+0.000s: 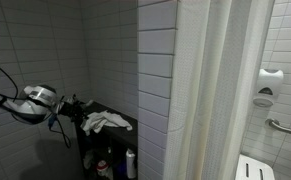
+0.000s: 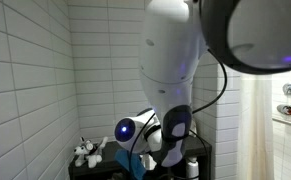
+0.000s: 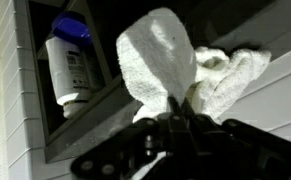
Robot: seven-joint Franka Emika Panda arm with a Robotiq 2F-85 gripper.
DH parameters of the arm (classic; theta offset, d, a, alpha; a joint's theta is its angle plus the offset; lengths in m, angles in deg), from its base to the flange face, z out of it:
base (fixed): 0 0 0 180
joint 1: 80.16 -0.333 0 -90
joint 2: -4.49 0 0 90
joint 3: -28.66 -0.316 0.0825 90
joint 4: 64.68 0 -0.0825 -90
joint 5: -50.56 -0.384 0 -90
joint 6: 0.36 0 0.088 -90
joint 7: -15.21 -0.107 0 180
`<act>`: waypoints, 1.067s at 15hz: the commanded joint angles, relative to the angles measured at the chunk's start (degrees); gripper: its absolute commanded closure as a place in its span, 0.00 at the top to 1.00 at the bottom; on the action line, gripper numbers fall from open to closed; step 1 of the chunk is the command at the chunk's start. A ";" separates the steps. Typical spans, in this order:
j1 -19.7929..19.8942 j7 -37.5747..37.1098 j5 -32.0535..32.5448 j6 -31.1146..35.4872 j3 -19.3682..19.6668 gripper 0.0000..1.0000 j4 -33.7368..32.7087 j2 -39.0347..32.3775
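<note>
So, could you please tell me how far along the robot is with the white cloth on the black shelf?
Done: the gripper is at the white cloth, with its jaws shut on a bunched fold. In hand: that pinch, clear in the wrist view. Left: in an exterior view most of the cloth lies on top of the black shelf, so lifting it clear is not yet done.
</note>
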 commanded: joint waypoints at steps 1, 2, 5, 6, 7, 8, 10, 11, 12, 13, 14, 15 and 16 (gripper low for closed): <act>-7.28 0.00 -4.16 1.06 5.16 0.01 1.83 -2.68; -7.94 0.00 -5.00 0.83 5.44 0.01 1.67 -3.05; -8.36 1.21 -8.36 0.33 5.06 0.01 0.97 -3.63; -8.48 1.85 -9.46 0.28 5.16 0.01 1.16 -3.61; -8.29 2.46 -10.67 0.34 5.03 0.01 0.87 -3.96; -8.09 3.79 -11.92 0.08 4.84 0.01 0.93 -3.63; -7.24 7.67 -14.88 -1.35 4.04 0.01 0.57 -2.28; -7.04 9.44 -16.19 -2.01 3.89 0.01 0.36 -1.81; -6.85 11.39 -17.68 -2.94 3.77 0.01 0.07 -1.20; -6.77 13.04 -18.94 -3.89 3.81 0.01 -0.27 -0.67; -6.75 14.42 -20.07 -4.58 3.93 0.01 -0.60 -0.42; -6.75 15.62 -21.09 -5.34 4.04 0.01 -0.97 -0.19; -6.82 16.69 -21.92 -6.10 4.21 0.01 -1.36 0.10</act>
